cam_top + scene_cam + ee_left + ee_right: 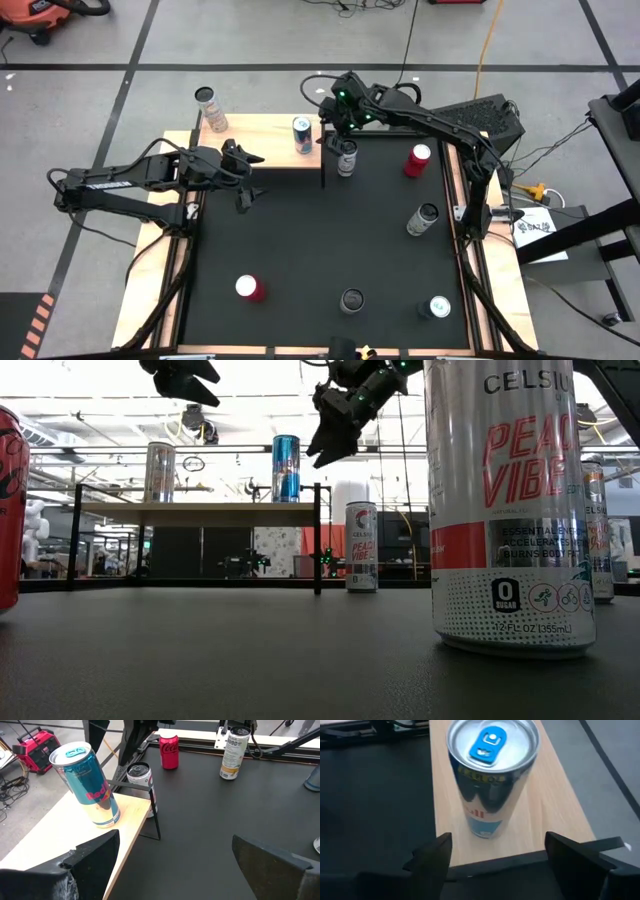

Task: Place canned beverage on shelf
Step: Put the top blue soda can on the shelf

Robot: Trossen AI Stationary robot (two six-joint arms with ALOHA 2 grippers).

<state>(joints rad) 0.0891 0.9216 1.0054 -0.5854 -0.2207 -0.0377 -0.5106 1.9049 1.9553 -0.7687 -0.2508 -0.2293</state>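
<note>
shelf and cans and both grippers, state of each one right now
shelf: holds two upright cans
blue can: upright on shelf, free
silver can: upright at shelf's far end
white can: upright on table beside shelf
right gripper: open, empty, above shelf's end
left gripper: open, empty, by shelf's front

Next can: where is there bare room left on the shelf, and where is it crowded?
The shelf is bare between the silver can at its left end and the Red Bull can near its right end. The right end is crowded: the open right gripper hangs there, with a Celsius can on the table beside the shelf's leg.
</note>
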